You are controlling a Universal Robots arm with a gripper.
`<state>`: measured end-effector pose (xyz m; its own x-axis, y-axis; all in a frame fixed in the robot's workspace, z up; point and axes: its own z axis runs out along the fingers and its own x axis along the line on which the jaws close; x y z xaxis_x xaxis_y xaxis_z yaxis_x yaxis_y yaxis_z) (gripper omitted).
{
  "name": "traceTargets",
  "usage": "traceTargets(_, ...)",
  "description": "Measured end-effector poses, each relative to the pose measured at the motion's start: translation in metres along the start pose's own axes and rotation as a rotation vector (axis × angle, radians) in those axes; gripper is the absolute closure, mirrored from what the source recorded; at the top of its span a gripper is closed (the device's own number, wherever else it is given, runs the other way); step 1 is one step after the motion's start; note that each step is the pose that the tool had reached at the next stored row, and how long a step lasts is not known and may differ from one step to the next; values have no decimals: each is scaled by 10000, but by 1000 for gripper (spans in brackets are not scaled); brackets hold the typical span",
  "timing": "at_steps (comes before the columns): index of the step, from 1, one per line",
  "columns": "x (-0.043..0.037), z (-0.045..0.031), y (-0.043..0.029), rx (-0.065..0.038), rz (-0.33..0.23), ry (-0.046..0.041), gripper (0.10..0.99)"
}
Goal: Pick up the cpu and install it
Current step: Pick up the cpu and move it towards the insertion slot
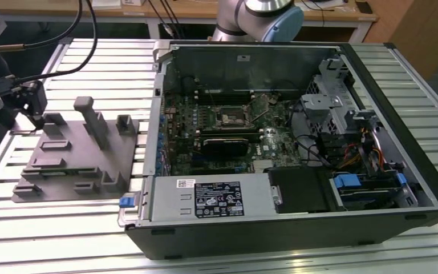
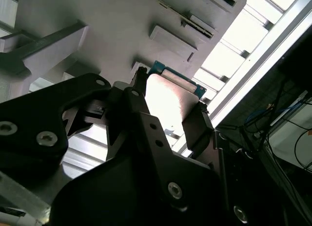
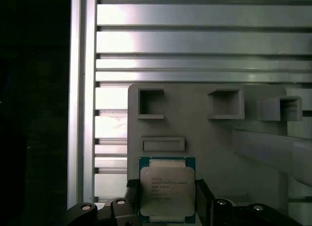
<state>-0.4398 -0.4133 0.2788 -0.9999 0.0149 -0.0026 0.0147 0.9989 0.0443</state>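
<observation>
Cpu: the cpu (image 3: 167, 187), a flat square with a pale silvery top and a green rim, is held level near a corner of the grey fixture plate (image 3: 214, 148). It is raised clear of the plate.
Pincer: the pincer (image 3: 167, 209) is clenched on the cpu. Its two black fingers (image 3: 203, 206) press against opposite sides of the chip in both wrist views.
Pincer's place: in the exterior view it hangs over the plate's far corner, at the exterior view's left, well apart from the computer case (image 1: 280, 234).
Fixture plate: it lies flat on the desk (image 1: 97, 63). Just beside the cpu it has a shallow oblong slot (image 3: 163, 144), and beyond that three square pockets (image 3: 151, 103). Tall upright blocks (image 1: 89, 117) stand further along it.
Desk: pale slatted metal, carrying the plate and the case side by side.
Computer case: black, lying on its side with the panel off, at the exterior view's right of the plate.
Motherboard: the green motherboard (image 1: 181, 125) lines the case floor. The black square socket frame (image 1: 229, 117) is near its middle, well apart from the cpu.
Power supply: the silver power supply (image 1: 173, 200), with a dark label, runs along the case's near wall.
Arm: a grey and blue joint of the arm (image 1: 268, 17) shows behind the case.
Cables: black cables (image 1: 89, 40) curve down from the far side toward the pincer.
</observation>
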Motion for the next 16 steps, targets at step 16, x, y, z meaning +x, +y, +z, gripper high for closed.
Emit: traceTargets(16,0,-123,6,3,0,1,545)
